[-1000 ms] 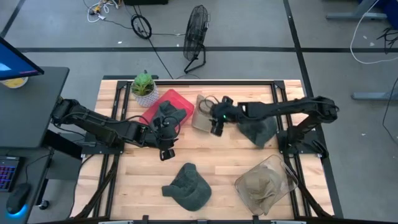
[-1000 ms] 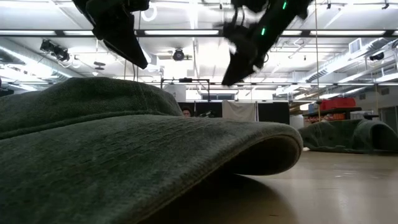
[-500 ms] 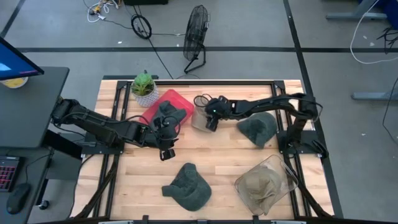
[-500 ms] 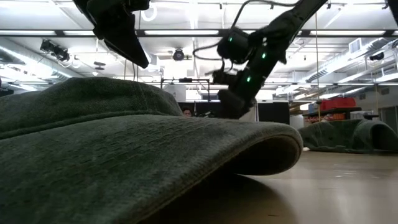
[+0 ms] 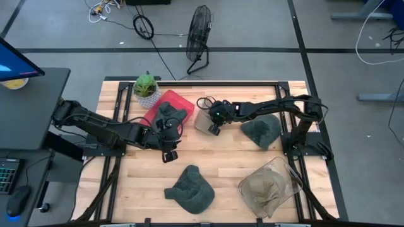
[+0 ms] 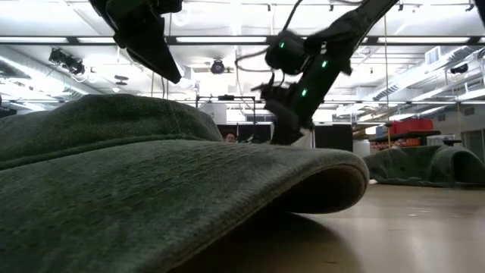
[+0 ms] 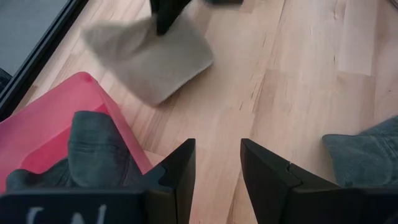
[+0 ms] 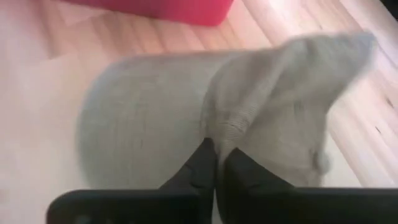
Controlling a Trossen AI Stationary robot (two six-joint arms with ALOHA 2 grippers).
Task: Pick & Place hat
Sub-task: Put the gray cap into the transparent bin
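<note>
High view shows the light wooden table (image 5: 145, 170) filling the middle of the frame, with the flat red plastic bin (image 5: 180, 101) at upper centre. Just right of the bin lies the beige cloth hat (image 5: 203, 121), pinched by the closed right gripper (image 5: 213, 129). The left gripper (image 5: 167, 153) hovers left of centre, jaws apart and empty.

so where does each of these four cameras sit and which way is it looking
High view: above the table, looking straight down; both arms, left gripper by the red bin.
Low view: table height behind a green hat, looking level; both arms hang from above.
Left wrist view: past its open fingers at the wood.
Right wrist view: its fingers pinching the beige hat.
Shared: both wrist views show the beige hat and red bin.
</note>
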